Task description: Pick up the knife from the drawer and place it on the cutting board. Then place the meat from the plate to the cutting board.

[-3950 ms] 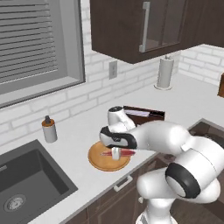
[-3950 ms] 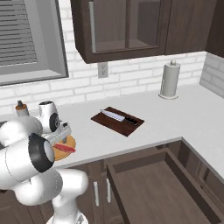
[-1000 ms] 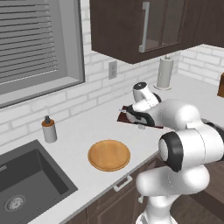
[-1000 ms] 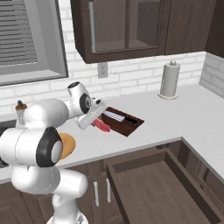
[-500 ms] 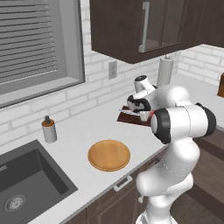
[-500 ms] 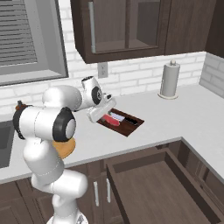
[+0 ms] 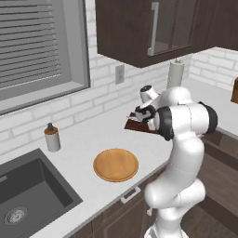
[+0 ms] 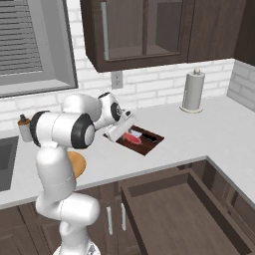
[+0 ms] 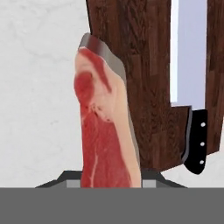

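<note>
The hand (image 8: 121, 130) is closed on the meat (image 9: 107, 131), holding it around its middle just above the cutting board (image 8: 141, 140). In the hand view the red strip with its pale fatty edge hangs over the board's near left part, its far tip reaching over the dark wood (image 9: 144, 65). The knife (image 9: 190, 78) lies flat on the board, on the far side of the meat from the bare white table (image 9: 39, 87), its silver blade running along the board's length and its black handle jutting past the board's near edge. The round plate (image 7: 115, 165) sits on the table well apart from the board, toward the sink (image 7: 28, 195). The drawer (image 8: 179, 214) stands pulled open below the table's front edge, beneath the board.
</note>
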